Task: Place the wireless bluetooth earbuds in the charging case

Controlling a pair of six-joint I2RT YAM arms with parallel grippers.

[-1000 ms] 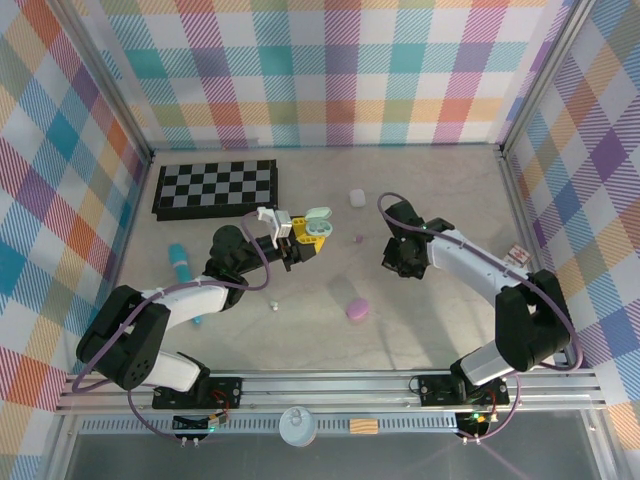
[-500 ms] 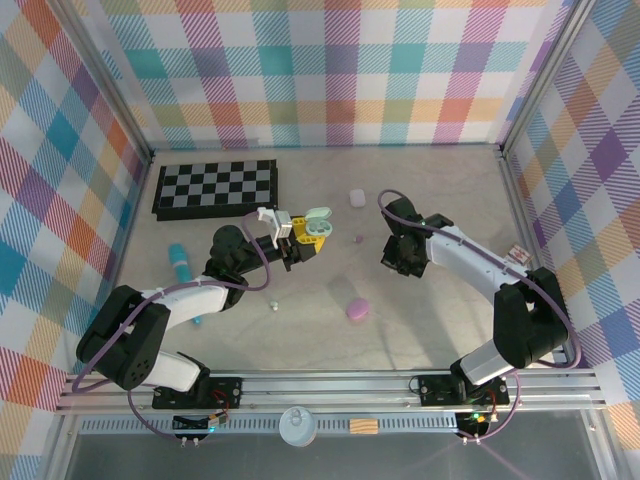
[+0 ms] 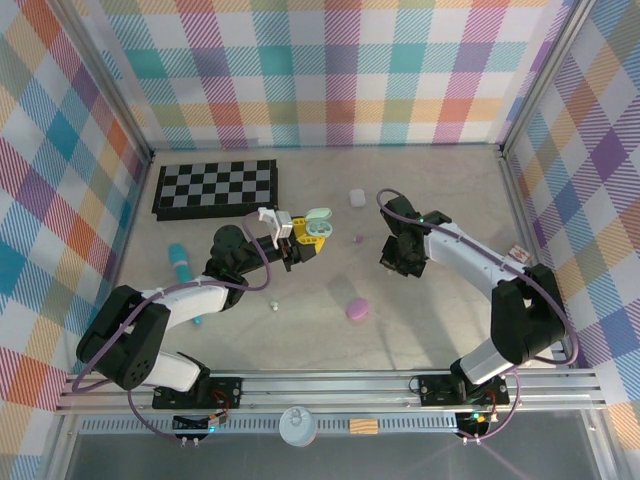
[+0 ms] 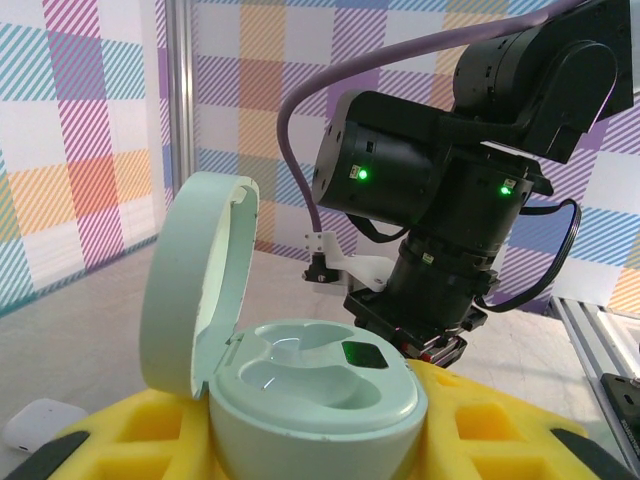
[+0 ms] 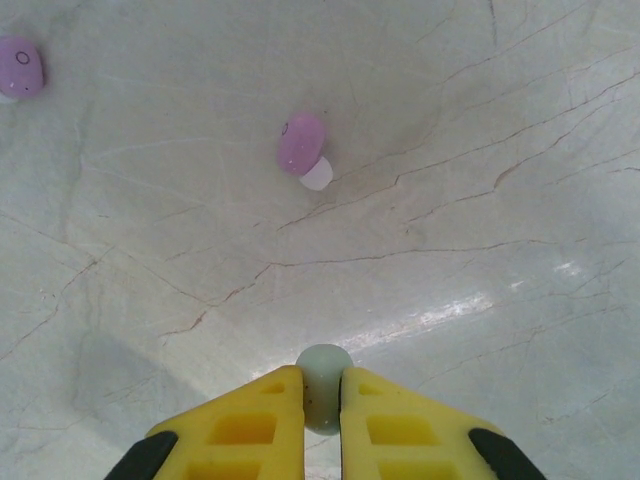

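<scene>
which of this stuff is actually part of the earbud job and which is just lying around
Job: open mint-green plastic charging case; pale green earbud in right gripper; two purple earbuds.
Lying about: black-and-white chessboard; teal cylinder; closed purple pebble case; closed white case.

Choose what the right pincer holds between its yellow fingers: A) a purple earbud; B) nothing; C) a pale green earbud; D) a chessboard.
C: the right pincer is shut on a pale green earbud; a purple earbud lies loose on the table.
</scene>
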